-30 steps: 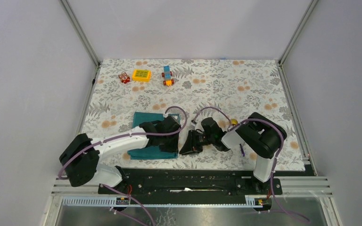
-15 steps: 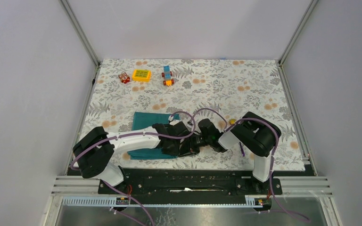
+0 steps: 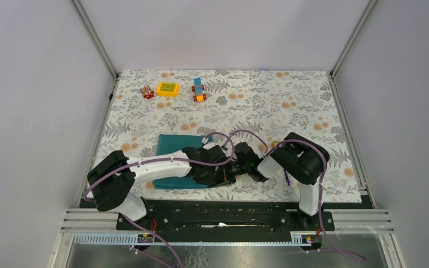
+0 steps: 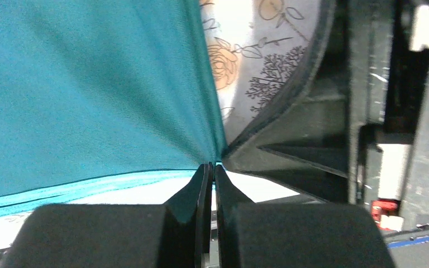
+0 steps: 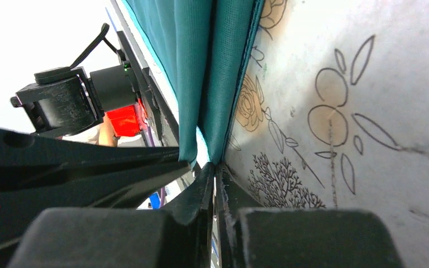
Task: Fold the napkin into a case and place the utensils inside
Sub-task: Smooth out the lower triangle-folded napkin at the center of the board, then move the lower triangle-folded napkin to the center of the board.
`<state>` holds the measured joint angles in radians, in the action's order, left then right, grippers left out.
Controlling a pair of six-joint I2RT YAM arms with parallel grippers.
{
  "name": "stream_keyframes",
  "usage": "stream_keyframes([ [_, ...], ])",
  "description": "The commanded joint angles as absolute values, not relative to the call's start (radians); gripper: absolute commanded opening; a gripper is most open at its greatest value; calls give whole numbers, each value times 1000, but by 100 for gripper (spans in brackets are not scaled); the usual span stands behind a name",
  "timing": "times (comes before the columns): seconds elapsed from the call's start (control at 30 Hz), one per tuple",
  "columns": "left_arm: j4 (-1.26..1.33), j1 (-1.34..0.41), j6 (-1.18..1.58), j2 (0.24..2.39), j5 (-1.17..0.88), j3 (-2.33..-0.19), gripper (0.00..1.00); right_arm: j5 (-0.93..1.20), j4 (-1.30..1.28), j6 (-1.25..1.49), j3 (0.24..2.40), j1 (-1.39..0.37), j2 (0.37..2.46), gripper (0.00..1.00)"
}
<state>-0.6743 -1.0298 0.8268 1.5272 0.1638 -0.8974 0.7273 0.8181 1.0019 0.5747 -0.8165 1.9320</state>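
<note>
The soft dark teal cloth napkin (image 3: 174, 145), partly hidden beneath them, is pinched near one corner by the left gripper (image 4: 212, 167) and the right gripper (image 5: 215, 168).

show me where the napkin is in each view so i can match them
Top external: napkin, teal patch left of centre.
Left wrist: fills the upper left, corner pinched in the left tool.
Right wrist: teal strip, top centre, running down to the right tool.
Shared landmark: floral tablecloth.
</note>
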Motion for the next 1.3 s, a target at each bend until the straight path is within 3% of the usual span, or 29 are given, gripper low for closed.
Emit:
stream_keyframes([
  [0.0,-669,-1055,849,1523,164,-951,7,705,817,1000,574,-831,1958,5],
  [0.23,-670,-1061,850,1557,167,-941,10,696,819,1011,557,-831,1939,6],
  [0.4,-688,-1062,845,1517,161,-961,31,675,784,1015,520,-827,1897,14],
  [0.63,-739,-1059,842,1364,152,-1013,43,651,653,936,491,-827,1800,33],
  [0.8,-802,-1022,847,1256,230,-1015,46,638,625,921,507,-834,1778,46],
  [1.07,-772,-873,832,1069,189,-939,49,611,555,904,608,-850,1848,45],
  [1.27,-786,-824,813,1021,186,-938,49,607,484,874,641,-855,1880,26],
])
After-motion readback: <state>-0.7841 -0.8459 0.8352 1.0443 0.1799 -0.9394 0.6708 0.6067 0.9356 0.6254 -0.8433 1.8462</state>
